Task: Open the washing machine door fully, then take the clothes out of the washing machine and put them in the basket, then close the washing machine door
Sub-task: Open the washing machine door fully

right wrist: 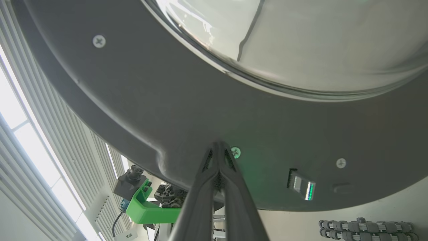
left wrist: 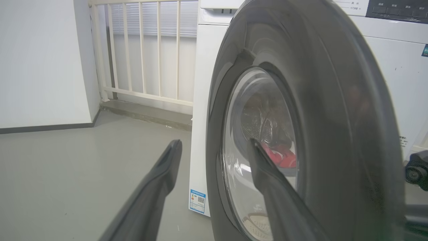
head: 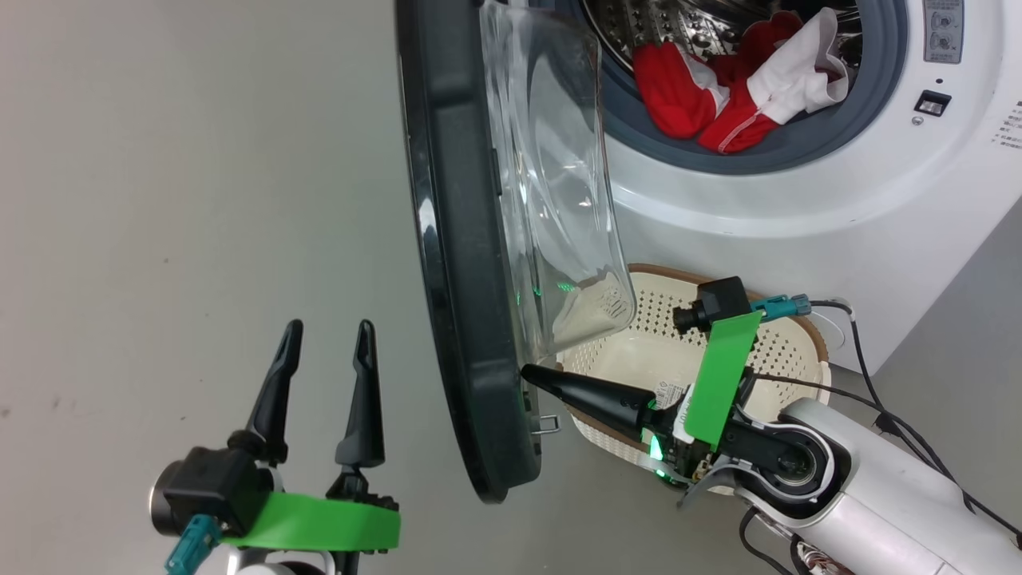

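At the far left of the head view lies bare grey floor (head: 160,200), and above it the left gripper (head: 330,327) hangs with its 2 dark fingers spread wide, holding nothing and standing apart from the door's outer face. In the left wrist view the same left gripper (left wrist: 214,144) points at that glossy face, with a white railing (left wrist: 143,50) off to the left against the wall. Next comes the washing machine door (head: 455,239), swung out from the machine and seen nearly edge-on, its clear glass bowl window (head: 559,200) bulging toward the right. A small metal latch loop (head: 547,423) juts from the door's inner rim near its lower end. Just above that loop the right gripper (head: 531,374) has its 2 fingers pressed together with nothing between them, the tips set against the door's inner face. The right wrist view shows the right gripper (right wrist: 219,144) meeting the dark inner ring of the washing machine door (right wrist: 200,110) just beside a screw (right wrist: 235,152). Further right, the basket (head: 790,359) sits on the floor in front of the washing machine (head: 798,200), below the drum opening, its near corner hidden behind the glass bowl and the right arm. The clothes (head: 718,88), red with white panels, lie inside the steel drum (head: 663,24), bunched at the lower edge and resting on the grey rubber ring (head: 878,72).
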You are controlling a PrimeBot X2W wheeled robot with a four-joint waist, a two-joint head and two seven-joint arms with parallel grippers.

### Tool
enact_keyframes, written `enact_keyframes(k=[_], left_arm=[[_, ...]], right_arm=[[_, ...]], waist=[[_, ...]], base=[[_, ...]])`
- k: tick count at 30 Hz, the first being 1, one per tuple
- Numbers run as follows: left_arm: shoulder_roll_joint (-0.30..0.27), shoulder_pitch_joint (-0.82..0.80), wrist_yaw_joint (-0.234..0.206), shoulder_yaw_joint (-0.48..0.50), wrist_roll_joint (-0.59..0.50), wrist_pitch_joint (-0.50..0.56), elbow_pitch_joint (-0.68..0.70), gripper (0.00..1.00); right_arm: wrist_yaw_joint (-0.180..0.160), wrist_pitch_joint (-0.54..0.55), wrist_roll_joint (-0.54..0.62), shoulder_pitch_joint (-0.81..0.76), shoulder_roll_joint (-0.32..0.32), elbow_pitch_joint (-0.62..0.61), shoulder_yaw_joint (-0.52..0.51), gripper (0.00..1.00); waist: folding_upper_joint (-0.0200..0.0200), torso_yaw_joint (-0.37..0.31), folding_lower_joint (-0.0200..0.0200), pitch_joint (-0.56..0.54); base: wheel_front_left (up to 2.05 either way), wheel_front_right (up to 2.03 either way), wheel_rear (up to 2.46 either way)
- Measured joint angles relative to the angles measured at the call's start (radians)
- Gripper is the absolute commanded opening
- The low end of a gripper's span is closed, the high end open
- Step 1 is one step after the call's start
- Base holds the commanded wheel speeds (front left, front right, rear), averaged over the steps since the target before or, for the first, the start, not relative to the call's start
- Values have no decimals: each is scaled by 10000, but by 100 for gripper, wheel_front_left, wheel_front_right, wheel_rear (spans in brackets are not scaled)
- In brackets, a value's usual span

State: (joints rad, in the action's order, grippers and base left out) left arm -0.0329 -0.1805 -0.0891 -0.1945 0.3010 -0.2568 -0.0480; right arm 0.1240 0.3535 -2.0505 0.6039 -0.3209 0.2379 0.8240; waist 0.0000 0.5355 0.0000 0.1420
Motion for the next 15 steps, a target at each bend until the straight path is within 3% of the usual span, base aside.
enact_keyframes(k=[15], left_arm=[[-2,136,2,-2,0,0,-115,100]], right_arm=[[0,-1172,-454,452,-483,-163,1145,0]], waist=[[0,-18,0,-215]], base=[[0,0,0]])
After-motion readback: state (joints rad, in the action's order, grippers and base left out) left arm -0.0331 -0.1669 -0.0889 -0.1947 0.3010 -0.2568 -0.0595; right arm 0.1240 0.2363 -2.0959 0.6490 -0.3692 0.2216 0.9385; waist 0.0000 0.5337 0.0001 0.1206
